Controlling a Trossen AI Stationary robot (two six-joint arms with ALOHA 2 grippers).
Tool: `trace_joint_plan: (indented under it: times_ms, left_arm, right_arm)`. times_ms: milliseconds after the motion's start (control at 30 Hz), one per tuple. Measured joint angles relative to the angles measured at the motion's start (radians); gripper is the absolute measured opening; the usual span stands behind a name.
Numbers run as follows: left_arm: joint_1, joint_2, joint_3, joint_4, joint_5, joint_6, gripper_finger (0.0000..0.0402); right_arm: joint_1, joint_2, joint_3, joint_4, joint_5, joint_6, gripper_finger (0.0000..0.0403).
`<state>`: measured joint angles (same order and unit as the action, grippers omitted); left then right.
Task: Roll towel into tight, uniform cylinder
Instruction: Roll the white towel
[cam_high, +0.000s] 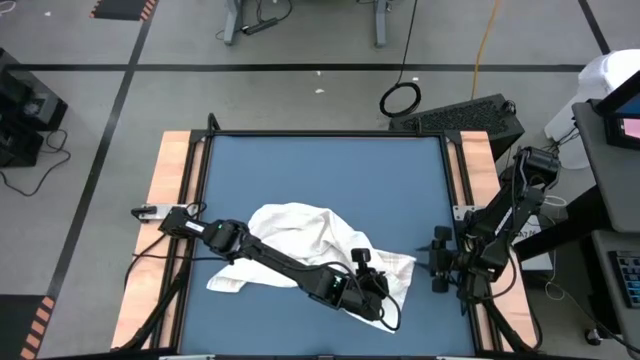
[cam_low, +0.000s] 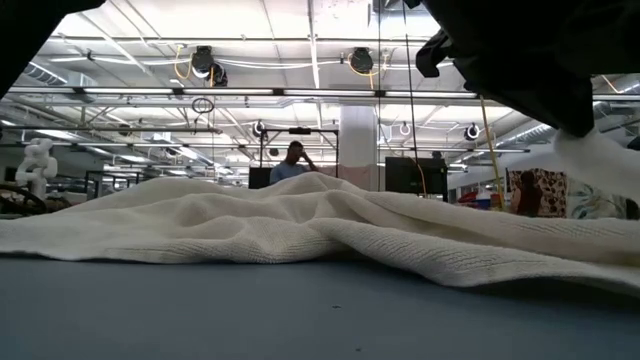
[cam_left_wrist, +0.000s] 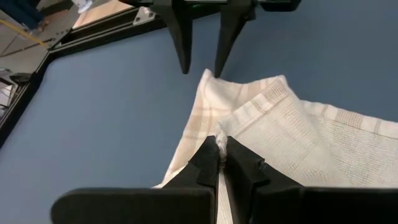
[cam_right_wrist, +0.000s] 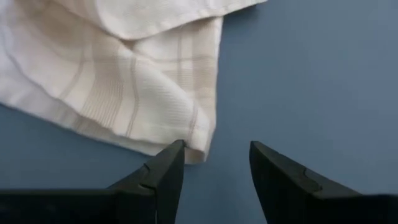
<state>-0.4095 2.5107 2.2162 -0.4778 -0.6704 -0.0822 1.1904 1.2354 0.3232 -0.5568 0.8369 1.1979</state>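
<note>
The towel (cam_high: 300, 235) lies crumpled on the blue mat (cam_high: 320, 165), toward the table's front edge. Left gripper (cam_left_wrist: 221, 158) is pinched on its cloth; right gripper (cam_right_wrist: 214, 168) sits parted by the towel's corner near the right edge. A person (cam_low: 295, 162) sits in the workshop behind.

arms: we see two dark jointed arms
cables: black
fingers (cam_right_wrist: 165, 174): dark, tapering, pointed
</note>
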Motion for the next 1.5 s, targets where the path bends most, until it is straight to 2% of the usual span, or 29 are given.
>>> trace_joint_plan:
  times_ms: [200, 400, 567, 867, 1067, 1333, 1500]
  left_arm:
    - [0.000, -0.002, 0.000, 0.028, -0.042, 0.057, 0.0015]
    - [0.002, -0.005, 0.001, 0.062, -0.058, 0.063, 0.0015]
    - [0.002, -0.005, 0.001, 0.074, -0.024, 0.037, 0.0015]
    - [0.003, -0.005, 0.001, 0.068, -0.018, 0.035, 0.0015]
    - [0.004, -0.004, 0.001, 0.069, -0.018, 0.035, 0.0015]
    - [0.005, 0.000, -0.008, 0.068, -0.019, 0.011, 0.0015]
    - [0.004, 0.000, -0.009, 0.069, -0.019, 0.010, 0.0015]
  right_arm:
    - [-0.024, 0.000, -0.004, -0.007, -0.003, 0.038, 0.0165]
    - [-0.032, 0.000, -0.004, -0.027, -0.076, 0.061, 0.0139]
    - [-0.032, 0.000, 0.019, -0.060, -0.085, 0.092, 0.0120]
    - [-0.030, 0.000, 0.073, -0.094, -0.109, 0.042, 0.0091]
    - [-0.030, 0.000, 0.073, -0.109, -0.197, 0.056, 0.0074]
    - [0.001, 0.000, 0.073, -0.075, -0.169, 0.048, 0.0054]
    - [0.039, -0.003, 0.073, -0.066, -0.060, 0.047, 0.0049]
